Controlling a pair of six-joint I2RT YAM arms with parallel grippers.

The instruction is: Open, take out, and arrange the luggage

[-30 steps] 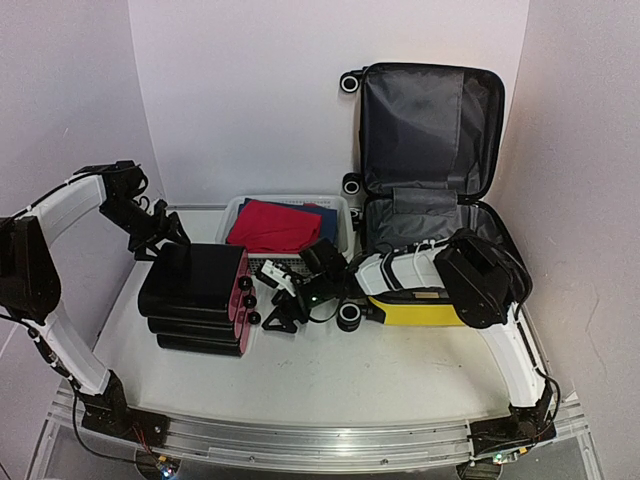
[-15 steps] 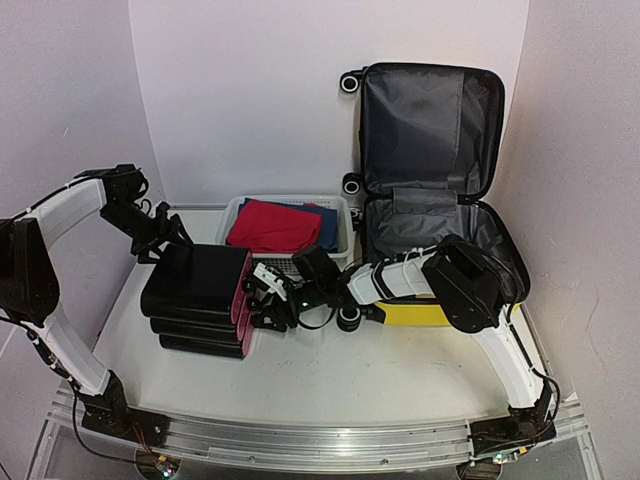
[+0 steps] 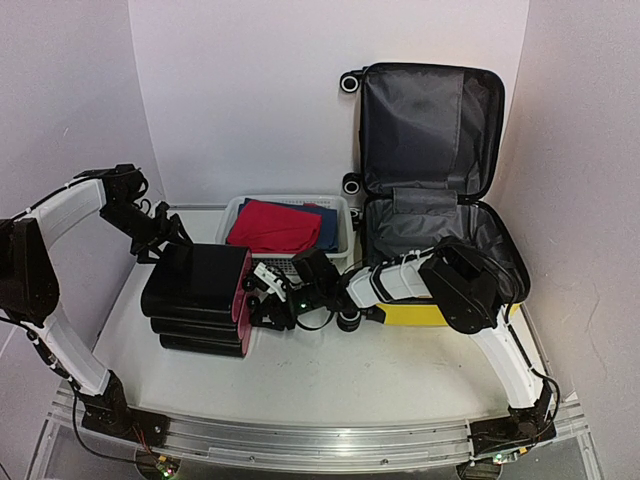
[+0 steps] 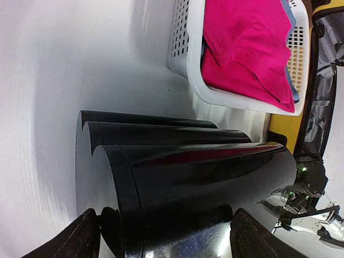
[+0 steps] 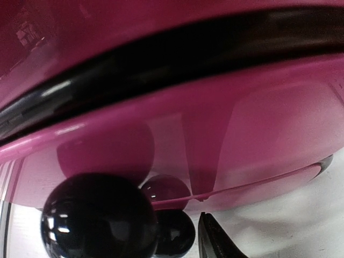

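The luggage (image 3: pixel 415 311), a yellow suitcase, lies open at the right with its grey-lined lid (image 3: pixel 430 120) leaning on the back wall; the left wrist view shows a strip of its yellow shell (image 4: pixel 279 126). A stack of black cases (image 3: pixel 195 285) with pink ends (image 3: pixel 240 292) lies left of it. My left gripper (image 3: pixel 163 245) stands open over the far end of the top case (image 4: pixel 188 177), one finger (image 4: pixel 80 236) on each side. My right gripper (image 3: pixel 266 300) reaches to the pink end (image 5: pixel 188 123) by its black knobs (image 5: pixel 97 220). Only one finger (image 5: pixel 212 236) shows there.
A white mesh basket (image 3: pixel 342 216) holding a red cloth (image 3: pixel 272 225) over a blue one stands at the back, between the cases and the suitcase. The left wrist view shows its rim (image 4: pixel 185 54). White walls close in at the back and both sides.
My right gripper has moved slightly left at the pink end of the cases, and its jaws have narrowed. The left arm has barely moved.
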